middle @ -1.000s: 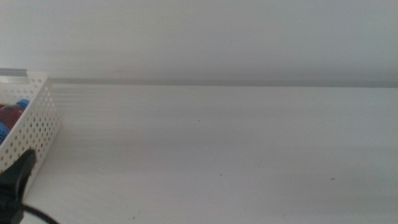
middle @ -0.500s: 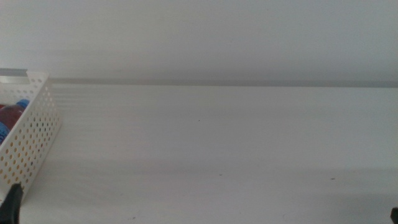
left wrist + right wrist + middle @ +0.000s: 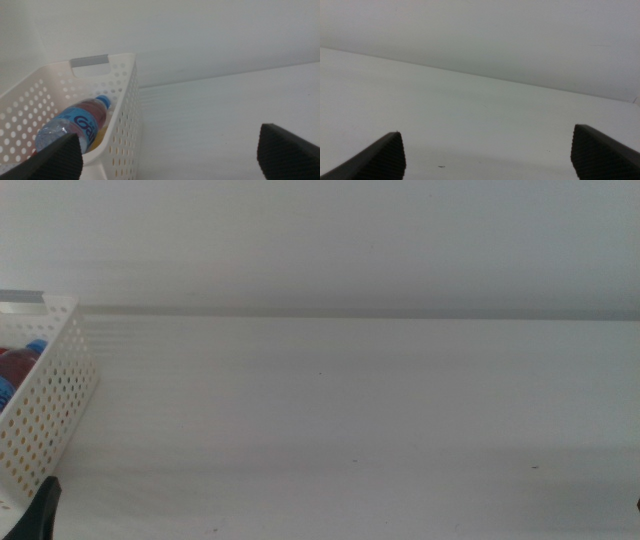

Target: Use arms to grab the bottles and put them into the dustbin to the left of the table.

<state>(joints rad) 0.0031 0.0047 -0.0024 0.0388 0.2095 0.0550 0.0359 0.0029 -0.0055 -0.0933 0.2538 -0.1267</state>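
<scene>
Far left: the dustbin [image 3: 48, 385] stands at the tabletop's [image 3: 360, 410] left edge. In the left wrist view the clear water bottle [image 3: 75, 125] with its blue cap lies inside it on top, with something red and a patch of yellow showing beneath; the can and the juice bottle cannot be told apart with certainty, but all colours are accounted for in the bin.

Just beside the bin's near corner, at the picture's bottom edge, sits the left gripper [image 3: 170, 155]. Its fingers [image 3: 55, 160] are spread wide and hold nothing.

Centre: bare tabletop, a few dark specks only; no bottle in sight.

Right: the right gripper [image 3: 487, 155] looks over bare tabletop, fingers [image 3: 602, 152] likewise wide apart and empty.

Judgement: deposit appears complete; the step in hand is withdrawal to rest. The next move calls for no grasp, only parking both arms clear of the bin.
</scene>
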